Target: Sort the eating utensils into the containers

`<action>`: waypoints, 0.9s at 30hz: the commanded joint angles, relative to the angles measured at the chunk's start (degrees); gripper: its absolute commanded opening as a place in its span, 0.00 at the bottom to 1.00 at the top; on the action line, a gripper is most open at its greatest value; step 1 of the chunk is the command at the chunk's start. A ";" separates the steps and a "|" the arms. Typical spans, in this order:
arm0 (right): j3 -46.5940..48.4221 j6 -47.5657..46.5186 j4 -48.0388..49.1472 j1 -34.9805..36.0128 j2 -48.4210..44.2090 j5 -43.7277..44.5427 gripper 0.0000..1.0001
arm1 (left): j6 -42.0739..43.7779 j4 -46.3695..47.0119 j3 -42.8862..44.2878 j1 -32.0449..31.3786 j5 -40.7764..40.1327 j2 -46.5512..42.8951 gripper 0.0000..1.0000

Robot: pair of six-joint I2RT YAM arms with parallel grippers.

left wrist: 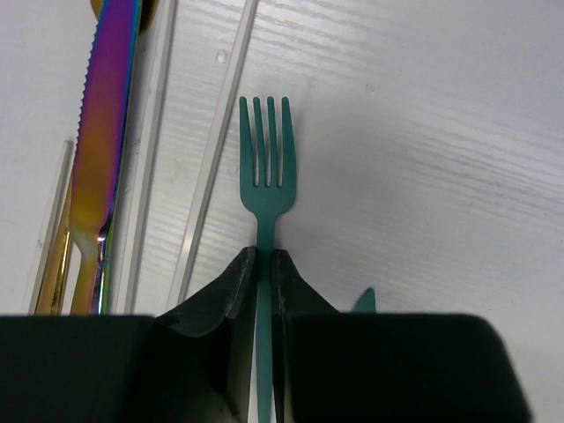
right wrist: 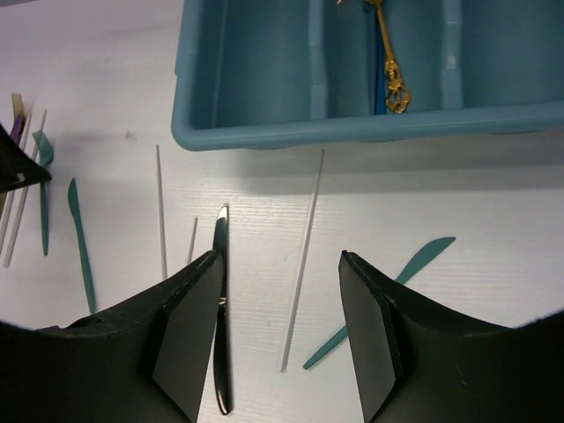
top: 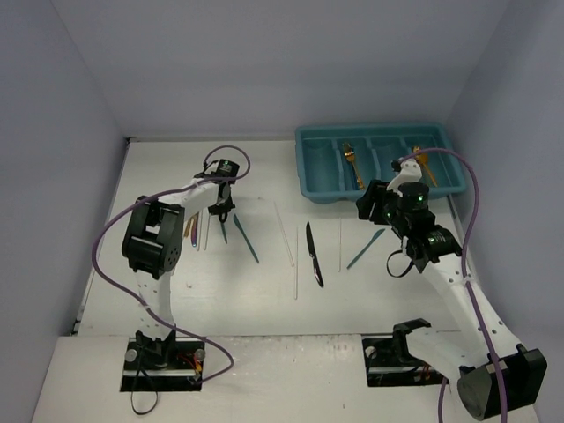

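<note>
Left pincer (left wrist: 264,258) clamps the teal fork (left wrist: 267,181) — right pincer (right wrist: 278,262) stands partly open beside the tray (right wrist: 352,132).

The gripper (left wrist: 264,264) at lower centre pinches the handle of a teal fork (left wrist: 269,176), tines toward the top of the frame. Two white sticks (left wrist: 216,150) slant just left of it. Further left, an iridescent knife (left wrist: 101,132) overlaps a gold utensil (left wrist: 55,273) at lower left.
</note>
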 commanded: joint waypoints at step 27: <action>8.80 6.59 15.10 29.42 9.93 -1.66 0.62 | -13.61 32.91 -12.93 -16.30 23.30 -36.87 0.00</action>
